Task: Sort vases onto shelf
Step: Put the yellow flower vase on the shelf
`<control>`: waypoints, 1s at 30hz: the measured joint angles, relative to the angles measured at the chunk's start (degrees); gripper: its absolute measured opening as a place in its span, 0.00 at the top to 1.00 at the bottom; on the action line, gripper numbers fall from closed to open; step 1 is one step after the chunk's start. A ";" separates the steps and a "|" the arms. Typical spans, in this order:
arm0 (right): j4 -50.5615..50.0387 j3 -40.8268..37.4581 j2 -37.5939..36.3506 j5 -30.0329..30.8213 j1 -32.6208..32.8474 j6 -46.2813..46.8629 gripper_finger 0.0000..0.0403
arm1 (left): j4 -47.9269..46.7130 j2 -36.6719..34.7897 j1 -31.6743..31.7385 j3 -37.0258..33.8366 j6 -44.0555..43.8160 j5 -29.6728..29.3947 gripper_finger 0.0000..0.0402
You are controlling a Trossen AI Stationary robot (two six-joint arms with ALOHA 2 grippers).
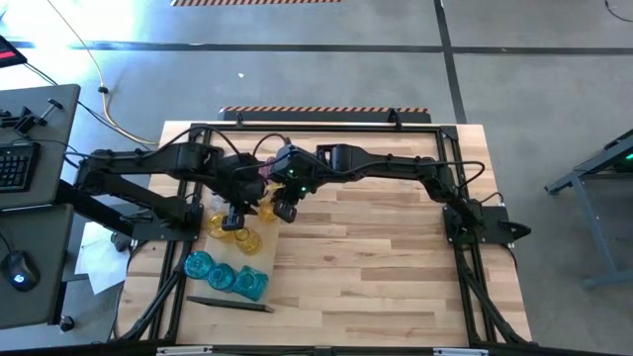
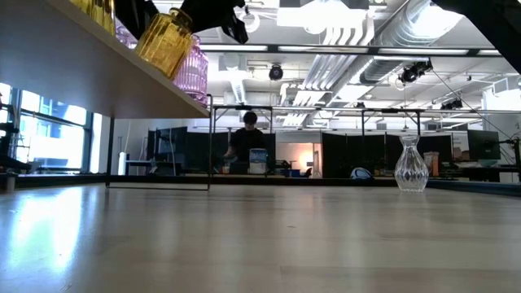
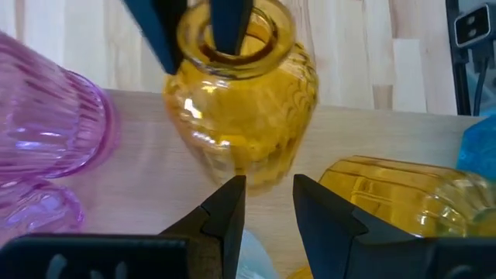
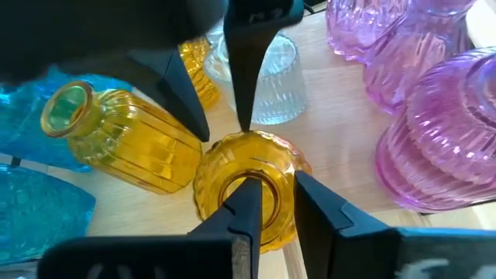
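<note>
The wooden surface (image 1: pixel 376 267) carries everything, with the shelf (image 2: pixel 89 77) raised over its far left part, seen from below in the low view. Both arms reach in over the shelf from opposite sides and meet near the surface's far left.

The right hand (image 4: pixel 271 203) is set on the rim of a round amber vase (image 4: pixel 246 190): one finger is inside the mouth and the other outside, narrowly spaced across the glass wall. It seems the grip is loosening, though the view cannot settle that. In the low view this amber vase (image 2: pixel 165 41) stands tilted at the shelf's edge, with a ribbed pink vase (image 2: pixel 193 72) just beside it.

The left hand (image 3: pixel 267 203) hangs close by, its fingers a narrow gap apart and holding nothing, pointed at the same amber vase (image 3: pixel 244 108). A second amber bottle (image 4: pixel 124 143) stands upright just beside it, and a small clear vase (image 4: pixel 267 85) stands behind.

Several pink vases (image 4: pixel 434 116) cluster to one side. Teal vases (image 1: pixel 227 275) sit grouped near the left edge of the surface. A lone clear vase (image 2: pixel 410 167) stands upright, well apart to the right.
</note>
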 joint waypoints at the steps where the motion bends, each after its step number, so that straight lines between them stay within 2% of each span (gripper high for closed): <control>1: 0.05 0.00 0.00 -0.22 0.02 0.07 0.88 | 0.04 -0.24 0.00 0.03 -0.44 -0.25 0.74; 9: -0.06 0.00 0.00 -0.92 0.11 0.14 0.88 | 0.44 -1.43 0.02 0.36 -1.95 -1.51 0.74; 17: -0.52 0.00 0.00 -0.88 0.11 0.12 0.88 | 0.17 -1.45 0.02 5.19 -1.88 -4.08 0.74; 30: 0.25 -1.52 0.02 -1.14 0.08 -0.49 0.88 | -0.15 -1.43 0.02 8.25 -1.96 -3.42 0.74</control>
